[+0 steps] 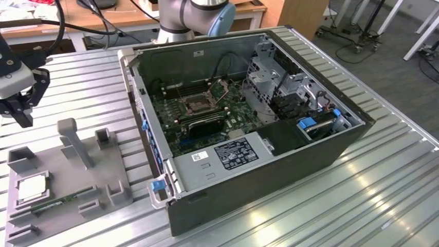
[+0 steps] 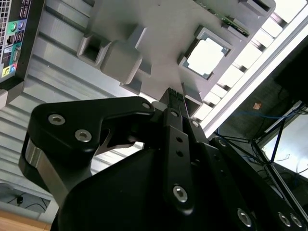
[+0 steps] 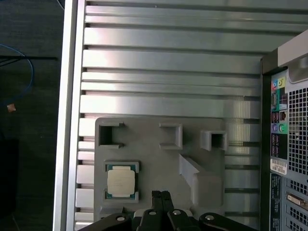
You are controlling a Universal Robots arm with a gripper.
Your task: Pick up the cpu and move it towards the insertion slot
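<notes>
The cpu (image 1: 31, 188) is a small square chip with a silvery-white top, lying flat in a corner pocket of the grey holder plate (image 1: 75, 175) at the exterior view's left. It also shows in both wrist views, cpu (image 2: 208, 55) and cpu (image 3: 120, 182). My gripper (image 1: 23, 119) hangs above the table behind the plate, well clear of the chip. Its fingers (image 3: 161, 197) are pressed together with nothing between them, and the gripper (image 2: 175, 95) looks shut here too. The insertion slot (image 1: 200, 105) is a square metal-framed socket on the green board inside the open computer case (image 1: 274, 170).
A thin green memory stick (image 1: 61, 201) lies along the holder plate's near edge. Grey posts (image 1: 74, 141) rise from the plate. The ribbed metal table (image 1: 384, 195) drops off just beyond the plate, table edge (image 3: 67, 120). The arm's base (image 1: 185, 20) stands behind the case.
</notes>
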